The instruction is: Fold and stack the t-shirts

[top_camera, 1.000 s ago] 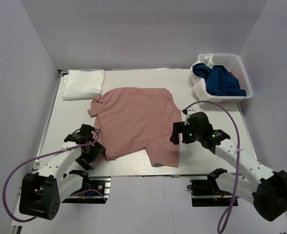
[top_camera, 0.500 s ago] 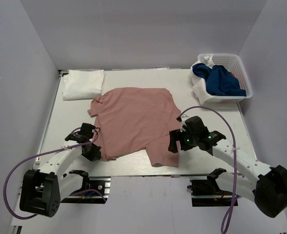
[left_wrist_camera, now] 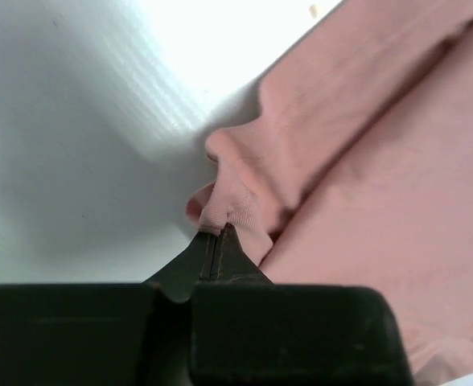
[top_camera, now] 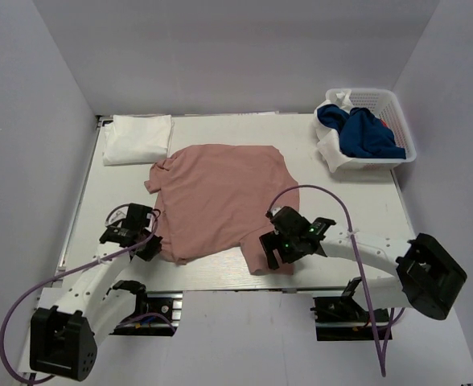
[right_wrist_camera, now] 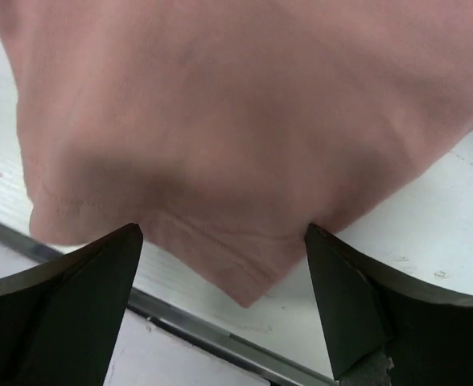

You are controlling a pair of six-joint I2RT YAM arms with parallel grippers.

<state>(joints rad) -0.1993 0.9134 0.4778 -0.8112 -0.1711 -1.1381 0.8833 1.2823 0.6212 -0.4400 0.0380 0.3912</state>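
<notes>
A dusty pink t-shirt (top_camera: 220, 193) lies spread flat on the white table (top_camera: 108, 193). My left gripper (top_camera: 150, 245) is at its near left corner, shut on a bunched bit of pink hem (left_wrist_camera: 232, 201); the closed tips (left_wrist_camera: 218, 239) pinch the cloth. My right gripper (top_camera: 270, 256) is at the near right corner, open, its fingers (right_wrist_camera: 100, 265) on either side of the pink corner (right_wrist_camera: 244, 281). A folded white t-shirt (top_camera: 137, 138) lies at the back left. A navy blue t-shirt (top_camera: 365, 133) and white cloth (top_camera: 333, 153) sit in the basket.
The white mesh basket (top_camera: 381, 94) stands at the back right. The table's metal front edge (right_wrist_camera: 204, 334) runs just below the shirt's near corner. Purple cables loop from both arms near the front edge.
The left gripper has shut on the pink hem and shifted slightly back. The right arm has swung left and nearer, down to the shirt's near right corner, its jaws narrowing a little.
</notes>
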